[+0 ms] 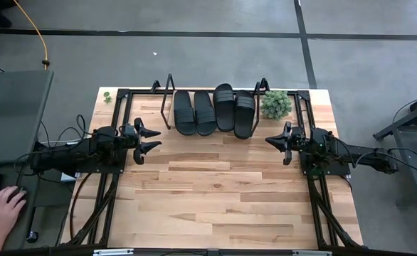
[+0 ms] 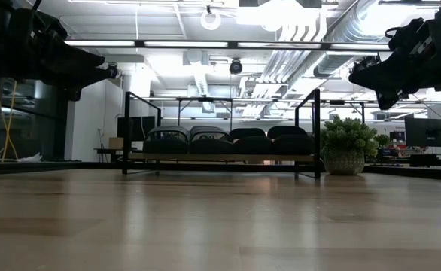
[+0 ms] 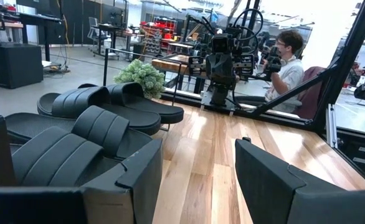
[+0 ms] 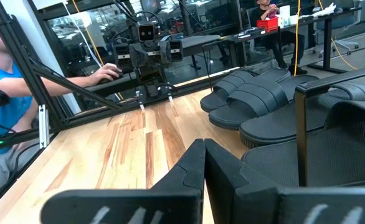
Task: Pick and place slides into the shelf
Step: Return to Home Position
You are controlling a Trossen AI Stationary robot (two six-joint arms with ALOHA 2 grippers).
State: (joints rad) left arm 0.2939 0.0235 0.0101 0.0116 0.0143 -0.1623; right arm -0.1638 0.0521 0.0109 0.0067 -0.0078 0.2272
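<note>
Now both arms sit folded at opposite sides of the table [image 1: 215, 192], wrists pointing inward. The left gripper [image 1: 150, 139] hangs empty with its fingers partly open. The right gripper [image 1: 271, 140] has its fingers pressed together on nothing. Four slides [image 1: 212, 112] rest side by side on the shelf [image 1: 168, 107] at the far edge.
</note>
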